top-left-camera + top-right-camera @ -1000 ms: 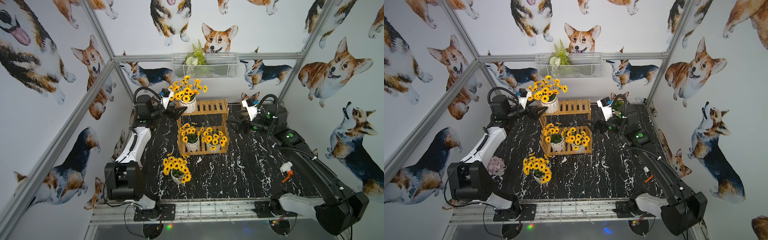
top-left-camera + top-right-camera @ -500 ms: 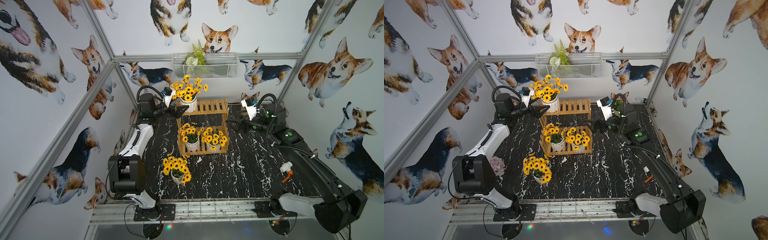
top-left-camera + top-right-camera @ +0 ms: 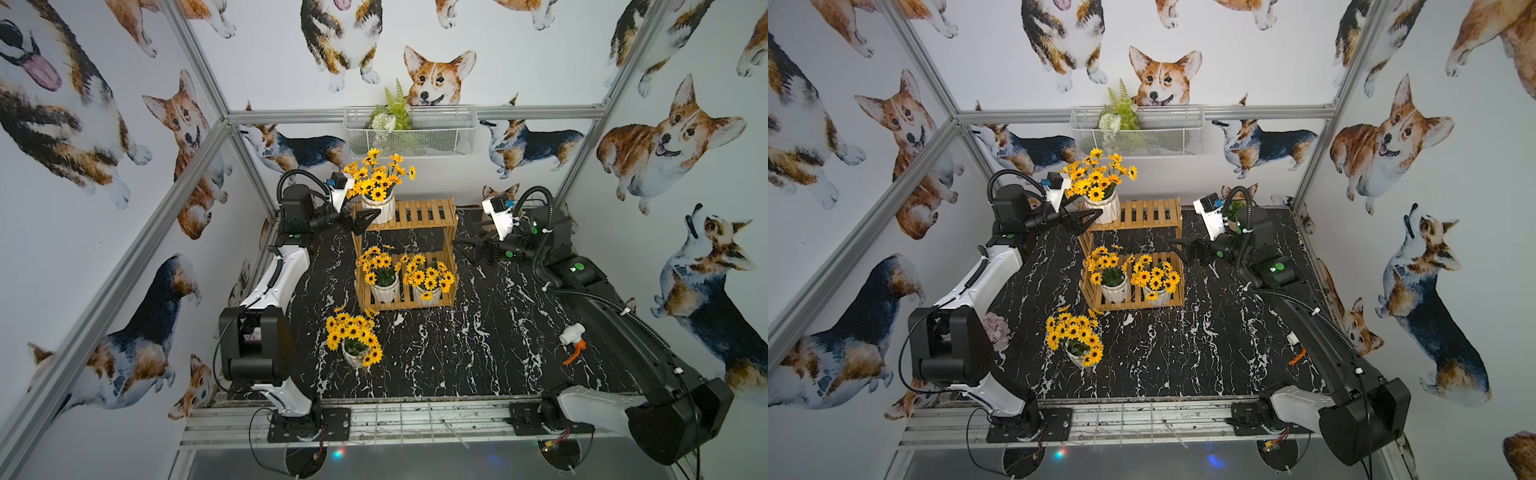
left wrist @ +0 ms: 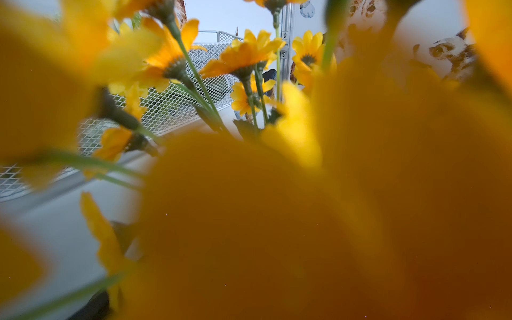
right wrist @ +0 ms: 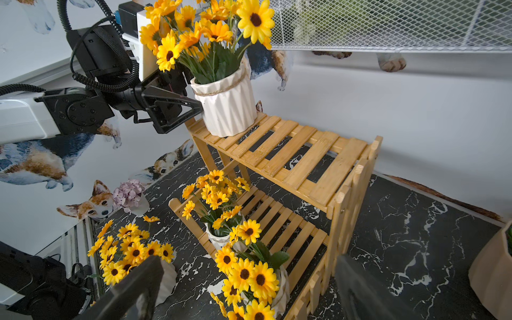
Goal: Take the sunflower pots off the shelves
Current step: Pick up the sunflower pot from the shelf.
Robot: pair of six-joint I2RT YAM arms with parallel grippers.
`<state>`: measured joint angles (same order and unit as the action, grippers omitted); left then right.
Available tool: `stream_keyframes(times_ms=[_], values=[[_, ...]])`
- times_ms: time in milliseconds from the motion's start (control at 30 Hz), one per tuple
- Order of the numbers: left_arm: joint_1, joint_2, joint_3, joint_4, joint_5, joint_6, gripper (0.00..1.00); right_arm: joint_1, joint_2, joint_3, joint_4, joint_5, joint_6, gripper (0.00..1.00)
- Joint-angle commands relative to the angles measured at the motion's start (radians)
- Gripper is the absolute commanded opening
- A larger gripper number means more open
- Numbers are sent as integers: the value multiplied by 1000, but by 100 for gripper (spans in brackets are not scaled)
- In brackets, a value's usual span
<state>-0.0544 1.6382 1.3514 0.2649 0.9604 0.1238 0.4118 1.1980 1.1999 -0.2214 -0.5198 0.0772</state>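
Bright even light; left wrist view mostly blurred.

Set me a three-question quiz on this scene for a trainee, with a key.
1. How many sunflower pots stand on the shelves?
2. True or false: the right arm's jaws hold a pot.
3. Where is the one pot that is off the shelves? A: in the wire basket. B: on the table in front of the shelves. C: in the left arm's jaws.

Key
1. Three: one on the top tier, two on the lower tier.
2. False: they stand open and empty.
3. B.
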Motion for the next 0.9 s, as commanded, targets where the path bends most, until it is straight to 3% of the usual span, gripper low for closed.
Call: stream_keyframes(times_ms=[0, 867], values=[[-1, -3, 9, 21, -2, 16, 100, -1, -2, 6, 1, -13, -6, 100], [-11, 41, 41, 79, 65, -77, 100, -1, -18, 4, -18, -16, -3, 100]])
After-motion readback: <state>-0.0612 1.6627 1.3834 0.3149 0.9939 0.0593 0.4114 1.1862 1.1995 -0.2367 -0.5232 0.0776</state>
